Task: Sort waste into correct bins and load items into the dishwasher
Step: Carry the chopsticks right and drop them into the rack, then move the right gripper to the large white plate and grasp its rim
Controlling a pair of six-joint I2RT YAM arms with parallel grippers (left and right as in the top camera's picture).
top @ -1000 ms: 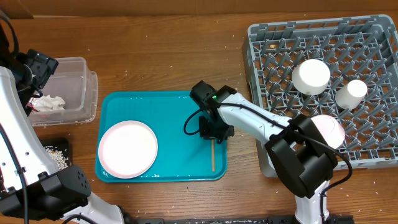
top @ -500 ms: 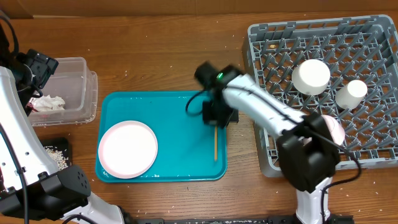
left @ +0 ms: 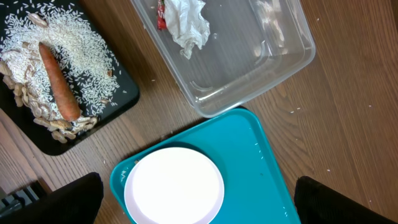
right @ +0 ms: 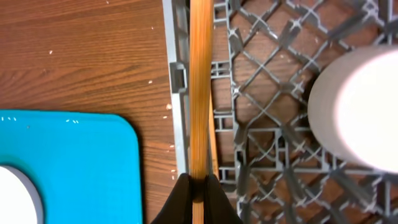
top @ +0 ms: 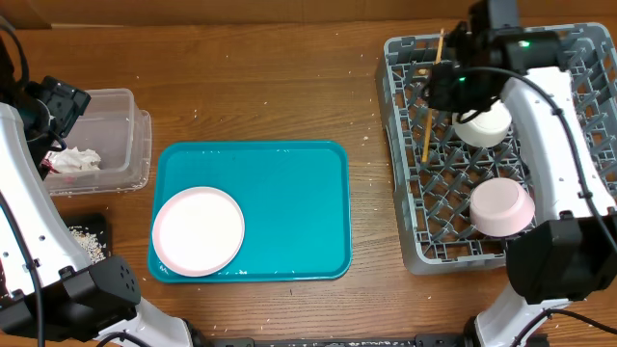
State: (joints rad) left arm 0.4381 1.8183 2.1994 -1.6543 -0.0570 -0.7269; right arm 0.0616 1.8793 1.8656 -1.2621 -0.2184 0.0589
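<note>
overhead: the right claw (top: 446, 81) hangs over the far left part of the grey dish rack (top: 393, 154), shut on the chopsticks (top: 430, 106), which slant along the rack's left side. 1 pink bowl (top: 501, 206) lies in the rack near its front, a white dish (top: 485, 126) sits partly under the arm. the white plate (top: 199, 229) lies on the teal tray (top: 289, 207). at the left stand the clear tub (top: 114, 135) with the tissue (top: 75, 161) in it, and the black tray (top: 89, 235).

left wrist: the left claw (left: 198, 198) is spread wide and holds nothing, its 2 fingers (left: 68, 200) dark in the lower corners. below it lies the plate. the carrot (left: 59, 81) lies amid rice (left: 78, 43) on the black tray. the tissue and the red wrapper (left: 160, 14) are in the tub.

right wrist: the fingers pinch the chopsticks, which run over the rack's left wall beside the wooden surface (right: 81, 50).
</note>
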